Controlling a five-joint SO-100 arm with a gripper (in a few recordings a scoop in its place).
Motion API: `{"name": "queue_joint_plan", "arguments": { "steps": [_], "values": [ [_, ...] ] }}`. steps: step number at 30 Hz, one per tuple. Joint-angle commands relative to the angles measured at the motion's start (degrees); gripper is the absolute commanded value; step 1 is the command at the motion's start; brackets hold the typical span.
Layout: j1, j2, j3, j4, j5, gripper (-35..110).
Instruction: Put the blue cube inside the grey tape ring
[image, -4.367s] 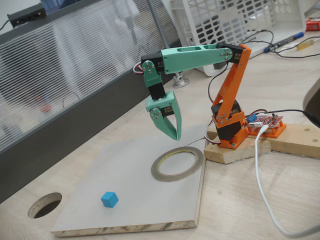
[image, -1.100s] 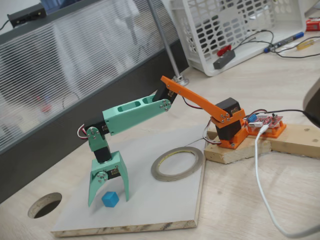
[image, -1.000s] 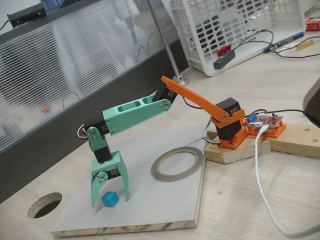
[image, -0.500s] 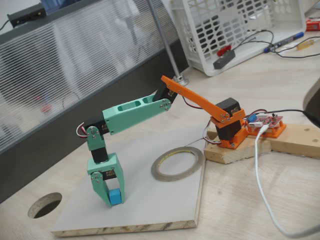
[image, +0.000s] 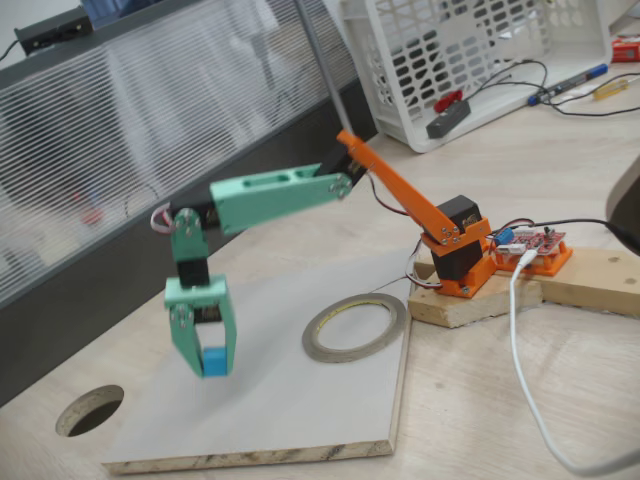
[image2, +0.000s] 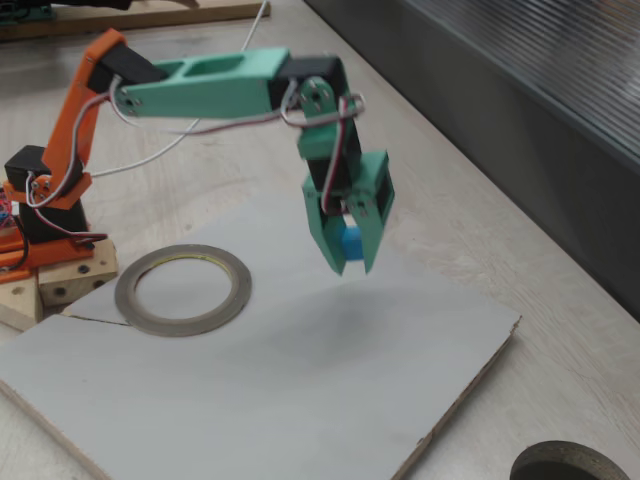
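One small blue cube (image: 214, 361) sits pinched between my fingertips, lifted clear of the grey board (image: 290, 400); my end effector (image: 207, 362) is clamped narrow on it. It looks light and rigid with matte faces, so a flat squeeze on two opposite sides should hold, though how squarely it sits is hard to tell, since my fingers hide most of it. Nearest the camera in a fixed view lies the board's raw front edge, with a round cut-out hole (image: 89, 410) in the counter (image: 560, 400) just off its corner. Farther back, the grey tape ring (image: 355, 327) lies flat near my base, with open board between us for the carry.
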Motion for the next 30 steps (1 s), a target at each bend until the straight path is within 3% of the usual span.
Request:
{"name": "queue_joint_plan", "arguments": {
  "steps": [1,14,23,30],
  "values": [
    [-0.8,12.5,12.4,-0.1,0.6,5],
    [14.4,44.8,49.6,-0.2,0.5,5],
    [15.2,50.5,65.4,-0.4,0.6,5],
    [15.3,49.8,67.5,-0.4,0.9,5]
  ]
}}
